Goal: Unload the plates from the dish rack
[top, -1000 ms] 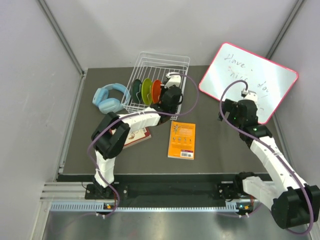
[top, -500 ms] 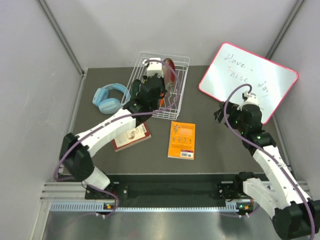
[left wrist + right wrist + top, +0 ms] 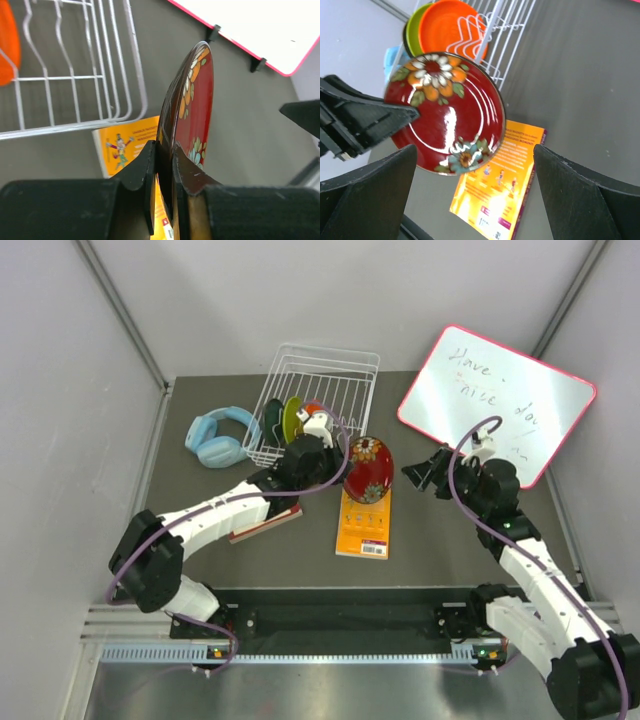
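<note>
Jaws of the left gripper [image 3: 164, 155] clamp the red plate [image 3: 192, 100] on edge over the book [image 3: 364, 530]. The right gripper [image 3: 418, 474] gapes wide, empty. Three plates [image 3: 291, 420] stand in the rack [image 3: 345, 390].

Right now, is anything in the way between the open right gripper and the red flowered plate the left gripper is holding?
Nothing visible. The red plate, pinched on edge by the left gripper, faces the open right gripper with only open air between them. The orange book lies flat underneath, below that path.
</note>
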Controlling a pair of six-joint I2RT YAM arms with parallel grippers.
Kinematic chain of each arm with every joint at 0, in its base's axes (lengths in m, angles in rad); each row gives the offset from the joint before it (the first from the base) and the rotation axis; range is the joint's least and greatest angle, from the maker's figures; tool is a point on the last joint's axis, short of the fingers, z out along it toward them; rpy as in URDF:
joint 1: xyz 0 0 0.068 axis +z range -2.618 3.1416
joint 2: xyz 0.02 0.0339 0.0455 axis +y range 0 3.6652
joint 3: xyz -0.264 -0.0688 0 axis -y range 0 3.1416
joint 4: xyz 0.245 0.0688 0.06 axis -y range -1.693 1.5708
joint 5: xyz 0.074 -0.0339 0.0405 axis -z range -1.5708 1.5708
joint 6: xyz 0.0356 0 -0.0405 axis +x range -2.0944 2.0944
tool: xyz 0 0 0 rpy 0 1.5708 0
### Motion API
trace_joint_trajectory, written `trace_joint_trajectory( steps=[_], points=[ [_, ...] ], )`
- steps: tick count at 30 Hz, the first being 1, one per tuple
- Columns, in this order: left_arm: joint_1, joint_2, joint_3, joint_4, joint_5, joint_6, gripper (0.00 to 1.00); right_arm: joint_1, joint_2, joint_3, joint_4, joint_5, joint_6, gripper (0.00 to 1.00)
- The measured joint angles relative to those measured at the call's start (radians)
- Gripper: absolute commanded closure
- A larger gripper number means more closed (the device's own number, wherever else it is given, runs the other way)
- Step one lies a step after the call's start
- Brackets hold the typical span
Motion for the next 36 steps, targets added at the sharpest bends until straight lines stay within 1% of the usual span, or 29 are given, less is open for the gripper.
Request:
trace_joint_trajectory(
  steps=[3,9,12,13,15,16,18,19,21,24,25,28,29,31,32,36],
  points=[
    [0.0,0.0,-0.011,0.022,0.053,-0.039,1.0,0.002,0.006,-0.01,0.044,-0.016,0.012,0.0],
    [0.0,0.0,-0.028,0.156,0.175,-0.109,1.0,0.008,0.049,-0.049,0.109,-0.028,0.035,0.02],
    [0.0,0.0,-0.048,0.217,0.229,-0.143,1.0,0.008,0.068,-0.061,0.132,-0.039,0.039,0.08],
    [0.0,0.0,-0.058,0.237,0.246,-0.154,1.0,0.008,0.072,-0.066,0.144,-0.043,0.041,0.18],
    [0.0,0.002,-0.077,0.278,0.282,-0.177,1.0,0.008,0.079,-0.072,0.173,-0.049,0.043,0.29],
    [0.0,0.005,-0.083,0.294,0.293,-0.186,1.0,0.009,0.081,-0.072,0.183,-0.053,0.045,0.53],
    [0.0,0.011,-0.099,0.331,0.32,-0.208,1.0,0.01,0.092,-0.073,0.222,-0.069,0.049,0.75],
    [0.0,0.015,-0.109,0.347,0.322,-0.217,1.0,0.012,0.095,-0.073,0.244,-0.078,0.053,0.99],
    [0.016,0.022,-0.132,0.378,0.318,-0.251,1.0,0.005,0.101,-0.085,0.291,-0.091,0.076,1.0],
    [0.049,0.035,-0.151,0.432,0.358,-0.309,1.0,-0.006,0.105,-0.114,0.378,-0.118,0.143,1.0],
    [0.049,0.04,-0.151,0.444,0.362,-0.312,0.85,-0.008,0.103,-0.12,0.39,-0.116,0.153,1.0],
    [0.049,0.055,-0.151,0.462,0.373,-0.31,0.58,-0.008,0.074,-0.137,0.378,-0.092,0.167,1.0],
    [0.046,0.06,-0.151,0.46,0.372,-0.3,0.45,-0.008,0.056,-0.137,0.353,-0.084,0.164,1.0],
    [0.033,0.068,-0.15,0.445,0.367,-0.254,0.32,-0.005,0.012,-0.136,0.288,-0.054,0.139,1.0],
    [0.023,0.068,-0.146,0.43,0.364,-0.23,0.22,-0.005,-0.021,-0.132,0.21,-0.02,0.111,1.0],
    [0.001,0.051,-0.126,0.343,0.275,-0.105,0.09,-0.058,-0.085,-0.116,-0.007,0.09,0.049,1.0]
  ],
)
